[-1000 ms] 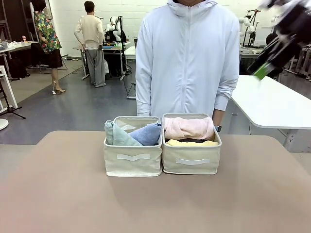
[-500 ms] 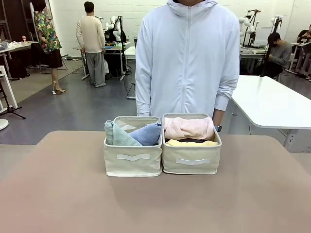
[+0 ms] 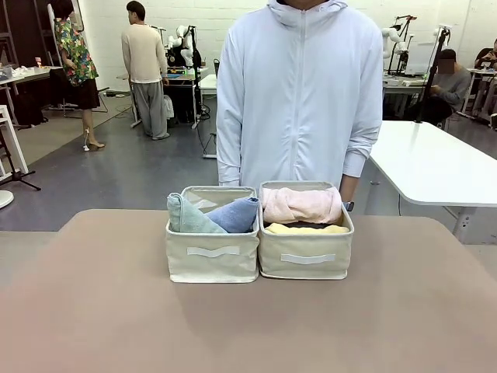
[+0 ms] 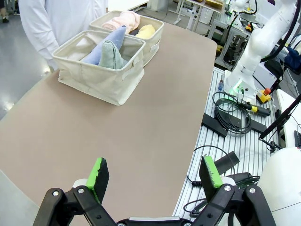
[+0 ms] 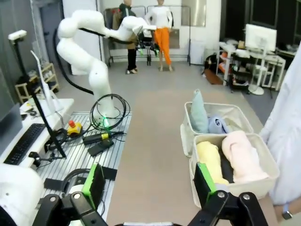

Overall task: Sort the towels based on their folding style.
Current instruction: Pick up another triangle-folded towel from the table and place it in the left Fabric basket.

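Nearest in the left wrist view, the left pincer (image 4: 154,173) stood wide, holding nothing, its green pads (image 4: 98,172) well apart above the table's (image 3: 93,311) robot-side edge. The right pincer (image 5: 149,182) was likewise spread wide and held nothing, hanging over the table's right end.

The near half of the table was bare. Toward the far edge, about midway along it, two beige bins sat side by side, touching. The left bin (image 3: 212,264) held the two cone-folded towels, the sage-green towel (image 3: 186,217) leaning at the left and the periwinkle-blue towel (image 3: 235,214) just beside it at the right. The right bin (image 3: 306,260) held rolled towels: the yellow towel (image 3: 305,228) lay along the near wall, the pale pink towel (image 3: 301,204) toward the far wall, with a strip of the dark grey towel (image 5: 226,167) between them.

Past the far edge stood a person (image 3: 300,93) in a pale blue zipped jacket, just behind the bins.
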